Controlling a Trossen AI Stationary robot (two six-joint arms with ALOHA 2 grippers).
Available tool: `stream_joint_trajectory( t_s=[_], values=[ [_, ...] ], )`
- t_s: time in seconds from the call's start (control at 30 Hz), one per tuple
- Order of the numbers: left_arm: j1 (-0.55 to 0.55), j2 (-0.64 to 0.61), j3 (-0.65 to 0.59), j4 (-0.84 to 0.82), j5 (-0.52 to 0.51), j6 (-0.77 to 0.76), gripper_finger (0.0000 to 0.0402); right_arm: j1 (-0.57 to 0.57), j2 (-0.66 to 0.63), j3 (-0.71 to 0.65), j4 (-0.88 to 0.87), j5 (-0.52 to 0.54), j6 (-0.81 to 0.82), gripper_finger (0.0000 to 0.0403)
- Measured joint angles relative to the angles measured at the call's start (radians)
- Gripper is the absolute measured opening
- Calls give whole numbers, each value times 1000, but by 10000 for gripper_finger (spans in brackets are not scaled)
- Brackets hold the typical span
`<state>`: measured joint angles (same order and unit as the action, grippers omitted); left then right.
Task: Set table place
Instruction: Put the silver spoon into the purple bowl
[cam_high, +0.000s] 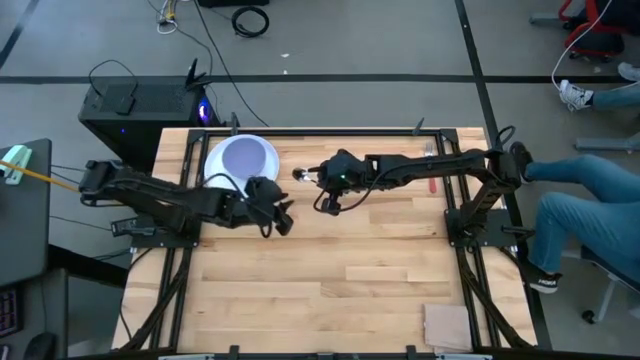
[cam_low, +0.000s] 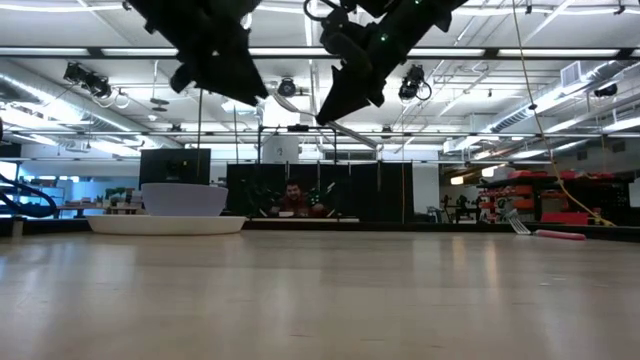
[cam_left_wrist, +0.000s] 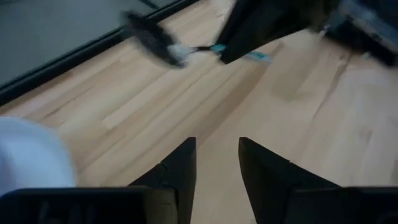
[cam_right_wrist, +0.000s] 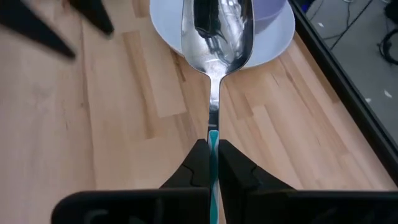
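The white plate (cam_high: 214, 170) with the lavender-blue bowl (cam_high: 246, 157) on it stands at the table's far left; both also show in the low view, plate (cam_low: 165, 225) and bowl (cam_low: 183, 198). My right gripper (cam_right_wrist: 213, 146) is shut on the silver spoon (cam_right_wrist: 216, 31), high above the table just right of the plate (cam_right_wrist: 273, 43). My left gripper (cam_left_wrist: 217, 162) is open and empty, above the table a little nearer than the spoon (cam_left_wrist: 152, 40). The red-handled fork (cam_high: 432, 168) lies flat on the table at the far right. My right gripper pinches the spoon's thin handle, at its teal part (cam_right_wrist: 213, 138), between its two fingers. The fingers lie along the handle, coming from the table's right. The spoon is lifted clear of the table, and its bowl end (cam_high: 300, 174) points toward the plate.
A tan square pad (cam_high: 447, 325) lies at the table's near right corner. Black rails (cam_high: 470, 215) run along the table's sides. Bare wood (cam_high: 330, 280) fills the middle and near part. A seated person's legs (cam_high: 590, 200) show beyond the right edge.
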<state>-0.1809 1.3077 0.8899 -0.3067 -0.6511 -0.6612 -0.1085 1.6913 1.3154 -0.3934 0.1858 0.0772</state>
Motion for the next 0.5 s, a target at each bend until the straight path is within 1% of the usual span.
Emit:
stream_joint_trajectory(
  t_s=[0.03,0.1,0.13,0.2,0.3,0.5],
  values=[
    [-3,17,0,23,-9,12,129,0,-2,0,1,-8,-2,11],
    [-19,48,0,52,-65,27,126,1,-10,0,0,-27,-3,11],
    [-31,61,0,76,-114,34,124,3,-18,0,-3,-30,-7,11],
    [-61,74,0,70,-224,40,121,6,-35,0,-2,-30,-10,11],
    [-112,90,0,69,-354,-9,116,8,-66,0,-5,-30,-13,11],
    [-184,115,0,86,-505,-55,108,25,-128,0,5,-33,-26,11]
  ],
)
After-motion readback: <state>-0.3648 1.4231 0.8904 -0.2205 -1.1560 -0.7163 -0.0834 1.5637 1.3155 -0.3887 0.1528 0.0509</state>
